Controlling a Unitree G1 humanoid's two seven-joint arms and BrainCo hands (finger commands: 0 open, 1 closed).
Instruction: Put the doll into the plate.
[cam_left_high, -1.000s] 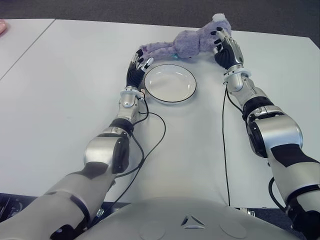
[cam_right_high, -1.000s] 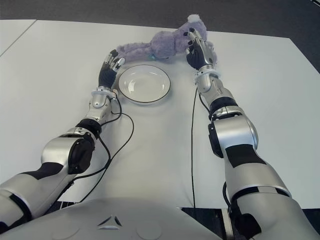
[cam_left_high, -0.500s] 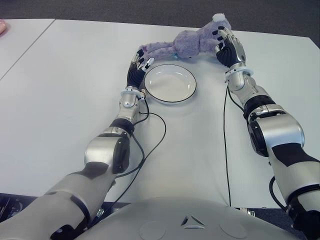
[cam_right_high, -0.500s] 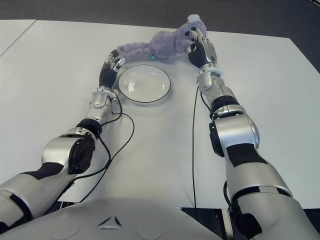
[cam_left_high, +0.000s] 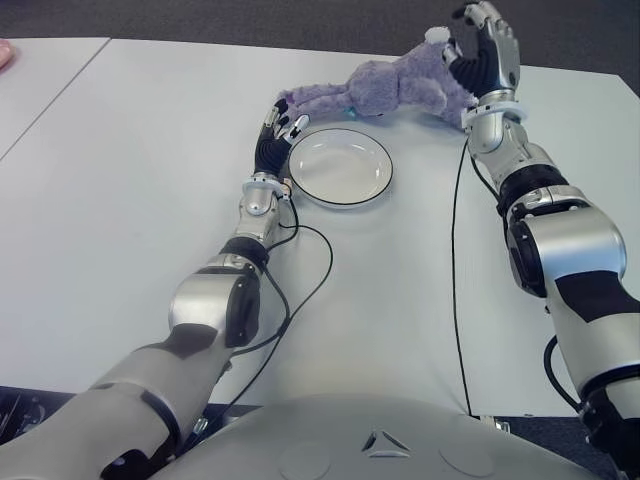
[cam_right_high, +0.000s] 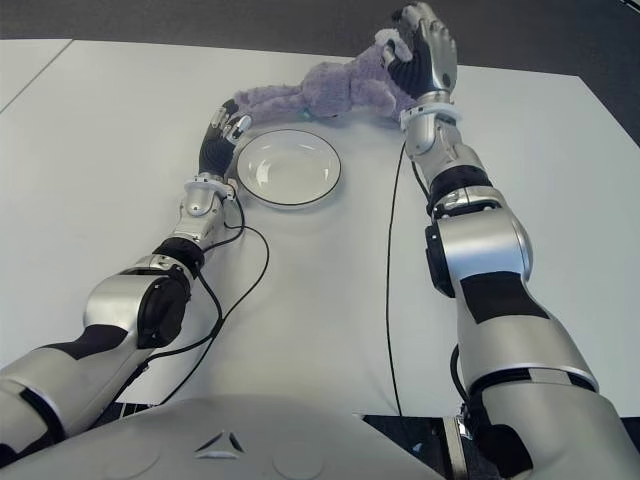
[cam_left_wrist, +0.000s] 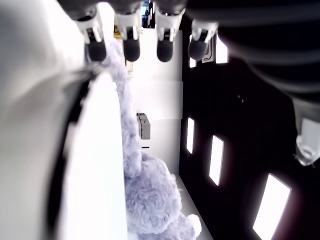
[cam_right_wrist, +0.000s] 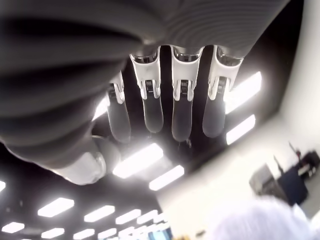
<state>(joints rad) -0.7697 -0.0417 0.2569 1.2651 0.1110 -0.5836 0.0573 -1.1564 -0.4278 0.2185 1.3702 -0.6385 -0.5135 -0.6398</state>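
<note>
The purple plush doll (cam_left_high: 385, 88) lies stretched out on the white table just beyond the empty white plate (cam_left_high: 340, 170). Its head points to the far right and its legs to the left. My right hand (cam_left_high: 480, 50) is raised beside the doll's head, tilted back. In the right wrist view its fingers (cam_right_wrist: 152, 110) hang straight and hold nothing, with a bit of the doll (cam_right_wrist: 260, 222) below. My left hand (cam_left_high: 277, 132) is at the plate's left rim, its fingertips (cam_left_wrist: 131, 50) open close to the doll's legs (cam_left_wrist: 150, 200).
Two black cables run along the table from my arms: one (cam_left_high: 455, 250) on the right and one (cam_left_high: 312, 270) in front of the plate. The table's far edge lies just behind the doll. A pink object (cam_left_high: 4, 52) shows at the far left.
My right hand has lifted off the doll's head and swung up and to the right, uncovering the head. The left hand, the plate and the doll's legs have stayed put.
</note>
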